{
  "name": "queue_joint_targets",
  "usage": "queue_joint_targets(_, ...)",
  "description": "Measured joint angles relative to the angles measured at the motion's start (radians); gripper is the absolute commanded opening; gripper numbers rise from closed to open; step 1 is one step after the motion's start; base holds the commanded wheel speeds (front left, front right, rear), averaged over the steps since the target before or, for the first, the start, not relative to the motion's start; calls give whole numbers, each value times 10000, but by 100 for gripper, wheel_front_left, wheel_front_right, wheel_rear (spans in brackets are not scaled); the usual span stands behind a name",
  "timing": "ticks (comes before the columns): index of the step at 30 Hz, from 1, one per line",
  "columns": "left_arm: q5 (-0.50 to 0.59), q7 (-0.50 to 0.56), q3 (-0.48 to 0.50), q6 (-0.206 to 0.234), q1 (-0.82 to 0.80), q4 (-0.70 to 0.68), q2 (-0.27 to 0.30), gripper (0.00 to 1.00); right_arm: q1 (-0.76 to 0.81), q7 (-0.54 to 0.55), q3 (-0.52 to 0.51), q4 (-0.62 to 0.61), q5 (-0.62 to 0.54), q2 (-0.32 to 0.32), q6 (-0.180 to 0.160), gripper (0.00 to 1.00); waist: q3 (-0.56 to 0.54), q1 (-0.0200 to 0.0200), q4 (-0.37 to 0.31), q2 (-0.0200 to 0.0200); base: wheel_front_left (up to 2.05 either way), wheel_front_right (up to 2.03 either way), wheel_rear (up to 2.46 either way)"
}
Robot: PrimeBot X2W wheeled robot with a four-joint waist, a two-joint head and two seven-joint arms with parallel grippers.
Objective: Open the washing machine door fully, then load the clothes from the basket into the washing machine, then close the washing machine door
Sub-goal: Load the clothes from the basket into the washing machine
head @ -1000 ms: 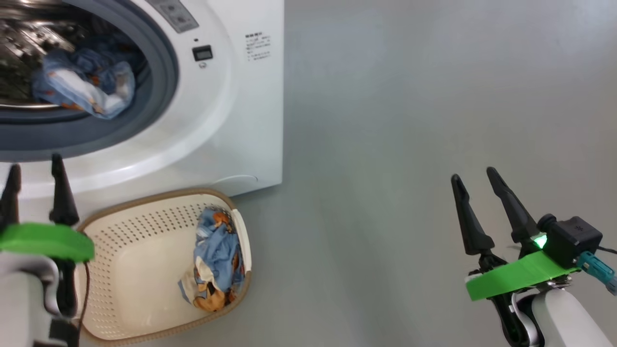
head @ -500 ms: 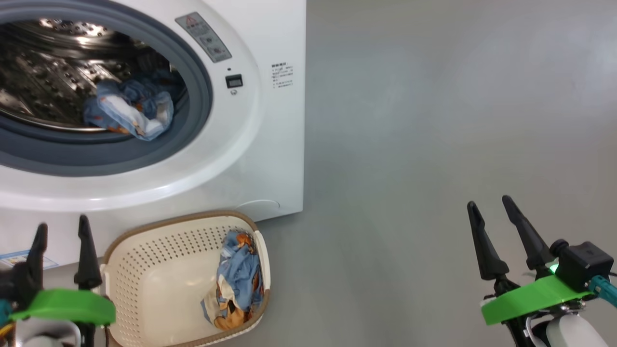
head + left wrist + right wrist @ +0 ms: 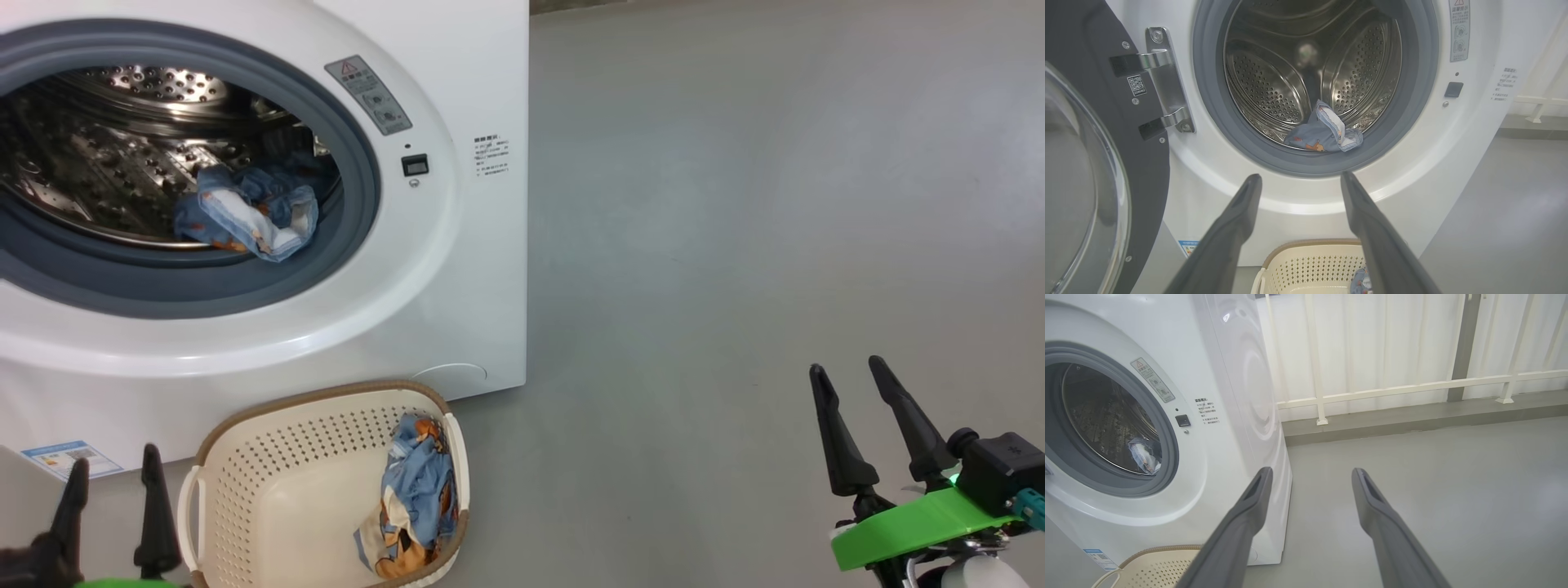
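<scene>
The white washing machine [image 3: 457,269] stands open, its black round door [image 3: 1094,171] swung out to the left in the left wrist view. One blue printed bundle of clothes [image 3: 249,212] lies at the drum's front lip. A second bundle [image 3: 416,502] rests against the right wall of the cream basket [image 3: 269,498] on the floor below the machine. My left gripper [image 3: 114,474] is open and empty, just left of the basket. Far to the right, over bare floor, my right gripper [image 3: 849,371] is open and empty too.
Grey floor [image 3: 735,245] spreads to the right of the machine. A white railing [image 3: 1392,390] with pale curtains runs behind it. A blue label sticker [image 3: 69,457] sits low on the machine's front.
The head camera has tilted up, so the machine, basket and both grippers sit lower in view. Both grippers stay open; the clothes have not moved.
</scene>
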Motion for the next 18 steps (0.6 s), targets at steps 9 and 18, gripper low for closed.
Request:
queue_joint_targets(9, 73, 0, 79, -12, 461, -468, -207, 100, 186, 0, -84, -38, 0, -15, 0, 100, 34, 0, 11, 0, 0, 0, 0)
queue_joint_targets(18, 73, 0, 146, -12, 465, -579, -205, 100, 186, 0, -98, -50, 0, -10, 0, 100, 89, 0, 3, 0, 0, 0, 0)
